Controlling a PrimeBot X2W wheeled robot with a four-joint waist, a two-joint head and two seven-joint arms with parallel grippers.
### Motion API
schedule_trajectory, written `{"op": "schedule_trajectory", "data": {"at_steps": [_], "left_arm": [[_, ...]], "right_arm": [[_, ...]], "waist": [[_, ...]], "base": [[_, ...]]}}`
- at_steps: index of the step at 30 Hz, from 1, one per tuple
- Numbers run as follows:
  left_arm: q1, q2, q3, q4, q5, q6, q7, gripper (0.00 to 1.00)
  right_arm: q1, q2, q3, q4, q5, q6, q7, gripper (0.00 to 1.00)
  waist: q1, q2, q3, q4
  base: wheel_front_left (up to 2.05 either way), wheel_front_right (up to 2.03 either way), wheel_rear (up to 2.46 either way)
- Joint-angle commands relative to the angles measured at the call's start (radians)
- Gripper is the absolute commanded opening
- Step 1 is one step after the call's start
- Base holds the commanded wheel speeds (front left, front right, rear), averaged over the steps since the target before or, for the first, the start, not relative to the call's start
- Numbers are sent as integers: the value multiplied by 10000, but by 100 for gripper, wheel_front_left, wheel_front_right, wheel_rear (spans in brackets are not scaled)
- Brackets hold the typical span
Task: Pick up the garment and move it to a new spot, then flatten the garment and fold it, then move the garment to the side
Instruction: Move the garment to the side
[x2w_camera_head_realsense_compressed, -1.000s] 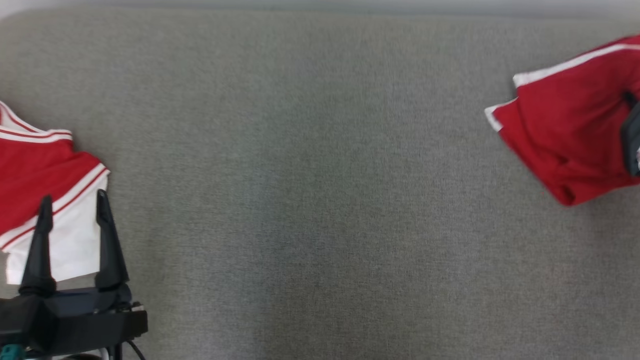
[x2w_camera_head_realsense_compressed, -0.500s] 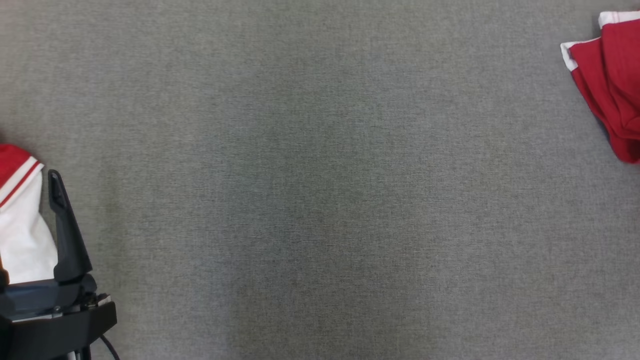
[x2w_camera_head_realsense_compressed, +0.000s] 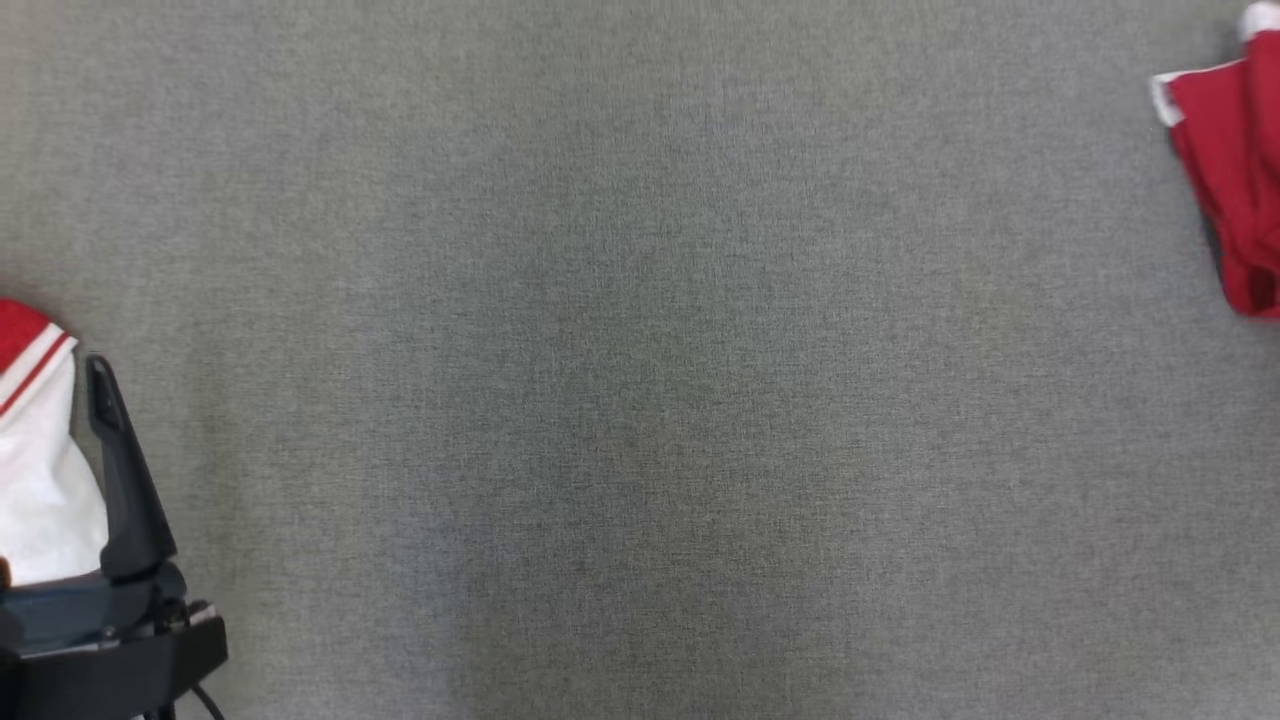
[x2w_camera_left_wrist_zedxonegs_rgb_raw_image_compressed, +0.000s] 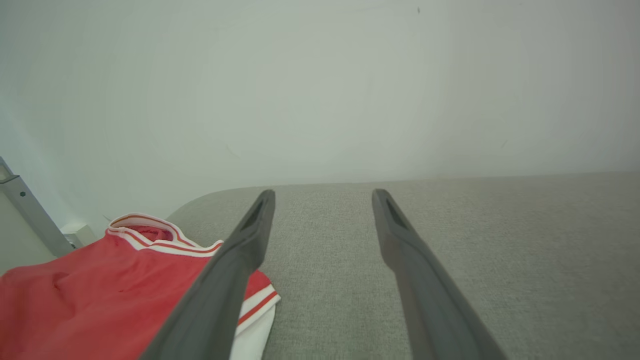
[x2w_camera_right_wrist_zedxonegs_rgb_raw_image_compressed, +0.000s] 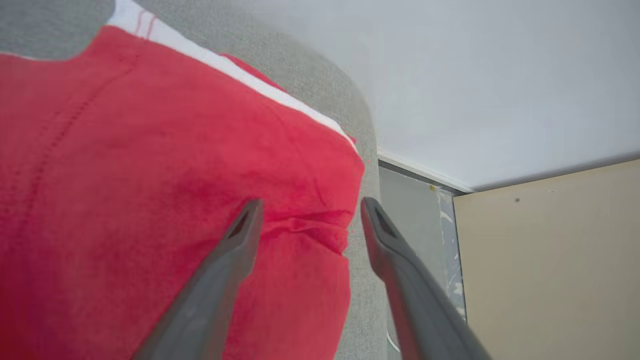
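Observation:
The garment (x2w_camera_right_wrist_zedxonegs_rgb_raw_image_compressed: 150, 165) is red with a white-trimmed hem and lies bunched at the rounded far corner of the grey surface. In the head view one end of the garment (x2w_camera_head_realsense_compressed: 1230, 180) pokes in at the right edge. My right gripper (x2w_camera_right_wrist_zedxonegs_rgb_raw_image_compressed: 311, 202) hangs open just over its crumpled edge, with both fingers apart and nothing pinched. My left gripper (x2w_camera_left_wrist_zedxonegs_rgb_raw_image_compressed: 322, 192) is open over bare grey cloth. One of its fingers (x2w_camera_head_realsense_compressed: 120, 470) stands at the lower left of the head view.
A second garment (x2w_camera_left_wrist_zedxonegs_rgb_raw_image_compressed: 100, 285), red with white and red striped trim, lies by my left gripper; its white part (x2w_camera_head_realsense_compressed: 40, 480) shows at the head view's left edge. The grey surface (x2w_camera_head_realsense_compressed: 640, 360) stretches wide between the two. A beige panel (x2w_camera_right_wrist_zedxonegs_rgb_raw_image_compressed: 550, 260) stands past the right corner.
The head camera has shifted, pushing both garments toward the frame edges. My right gripper, earlier shut on the red garment, now stands open over it. The left gripper stays open.

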Motion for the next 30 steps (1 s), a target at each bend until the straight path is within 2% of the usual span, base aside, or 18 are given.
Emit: {"op": "schedule_trajectory", "data": {"at_steps": [1,4,7,12,18,24,30], "left_arm": [[136,-55,17,69,-66,26,-65,100],[250,-186,-62,301,-158,-4,-109,100],[445,-344,-120,566,-198,-54,-162,100],[837,-481,-32,926,-314,-58,-215,100],[1167,-639,72,1201,-428,-36,-241,100],[1403,-566,101,1463,-357,-135,-257,100],[1707,-502,-4,1571,-295,-170,-188,100]], "right_arm": [[-131,38,-36,110,39,8,-65,100],[-7,174,-431,144,424,8,-663,100],[415,564,-1098,-89,1308,8,-1606,100],[1110,814,-1253,-968,1952,8,-2735,100],[1762,1209,-1504,-2037,2406,8,-3256,100],[2821,1645,-2485,-3626,2189,8,-3380,100],[4860,2373,-4255,-5721,727,8,-3372,100]], "waist": [[-1,-1,-250,17],[-1,-1,-748,75],[-1,-1,-1342,94],[-1,-1,-2156,5],[-1,-1,-2889,-93],[-1,-1,-3660,-139],[-1,-1,-4261,-211]], "base": [[0,0,0],[0,0,0],[0,0,0],[0,0,0],[0,0,0],[0,0,0],[0,0,0]]}}
